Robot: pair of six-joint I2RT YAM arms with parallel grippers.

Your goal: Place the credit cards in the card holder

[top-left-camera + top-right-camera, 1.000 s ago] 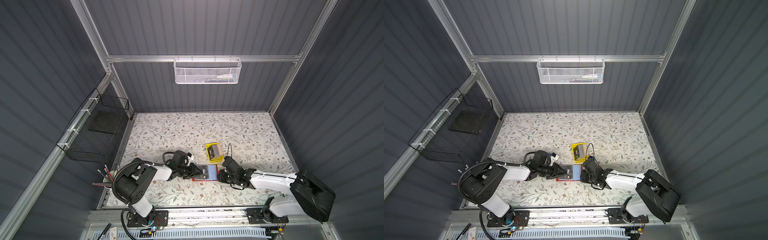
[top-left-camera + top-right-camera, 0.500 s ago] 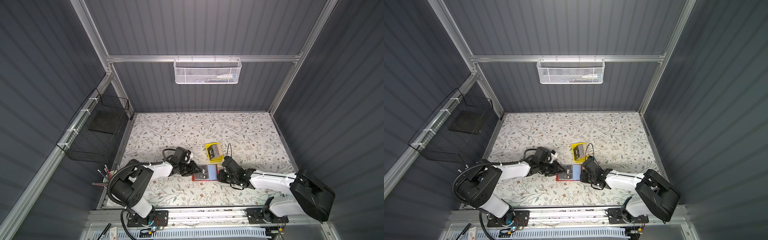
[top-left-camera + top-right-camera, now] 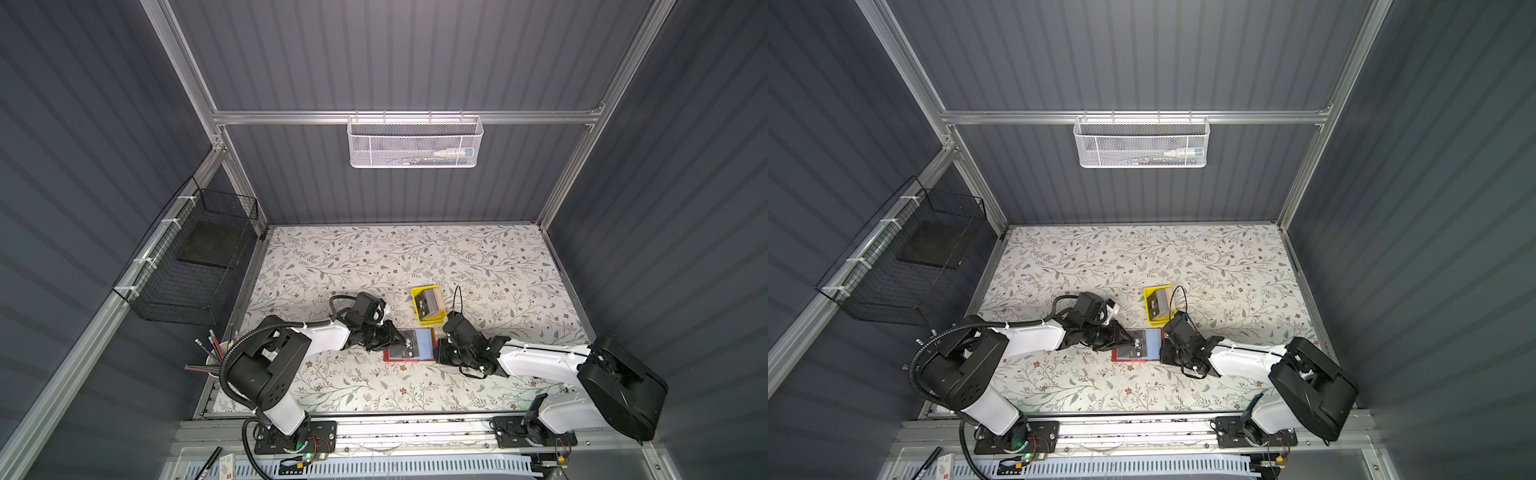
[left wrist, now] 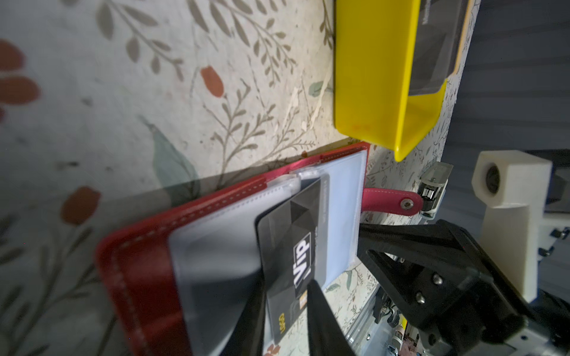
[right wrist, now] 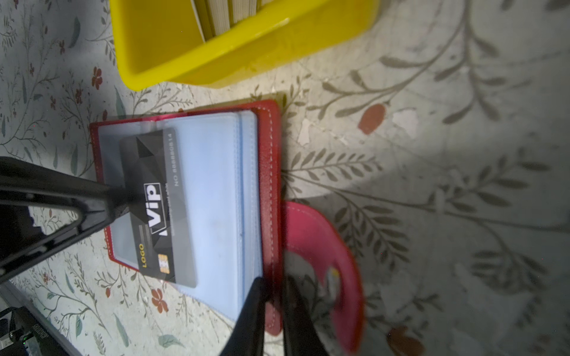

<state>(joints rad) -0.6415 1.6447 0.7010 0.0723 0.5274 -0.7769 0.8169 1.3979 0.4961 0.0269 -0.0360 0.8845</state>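
While left fingers point(image 4: 320, 320) press VIP card point(image 4: 290, 234), right fingers point(image 5: 251, 314) clamp card holder point(image 5: 268, 169) rim, yellow tray point(image 5: 246, 52) cropped.

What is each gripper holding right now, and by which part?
Left gripper holds nothing; it pushes the black VIP card at its long edge beside the lettering. Right gripper pinches the card holder by its red rim on the strap side.

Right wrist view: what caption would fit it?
Left pincer pushes a black VIP card on the open red wallet; right pincer grips its edge.
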